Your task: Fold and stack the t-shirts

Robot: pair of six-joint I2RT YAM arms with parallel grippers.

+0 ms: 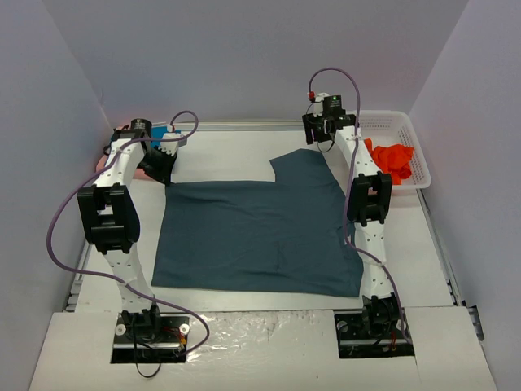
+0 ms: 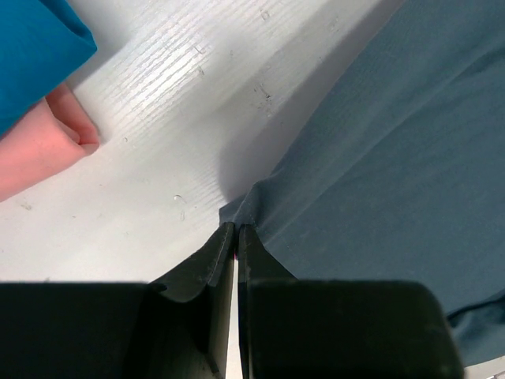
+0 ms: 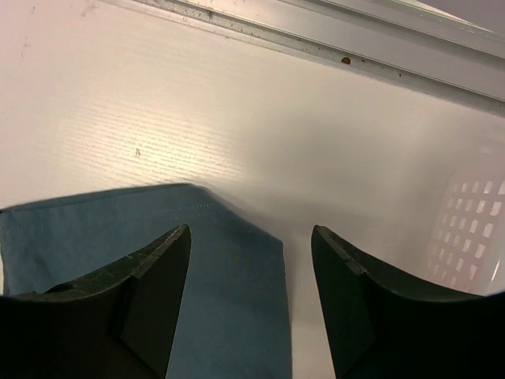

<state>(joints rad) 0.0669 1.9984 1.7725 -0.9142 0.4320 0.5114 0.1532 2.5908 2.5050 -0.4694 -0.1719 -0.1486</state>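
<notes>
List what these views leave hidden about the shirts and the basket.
Teal shirt and pink shirt: left wrist view, cut off by the frame edge; top view, mostly behind the left arm.
Orange shirt: top view, crumpled, partly behind the right arm.
Basket: right wrist view, blurred, cut off at the edge.
Grey shirt, right edge: top view, behind the right arm.

This is a robotics lab cell. Plain pale walls (image 1: pixel 244 49) box in the white worktop (image 1: pixel 236 151); the left arm (image 1: pixel 110 216) and right arm (image 1: pixel 368 199) are bolted at its near edge.
</notes>
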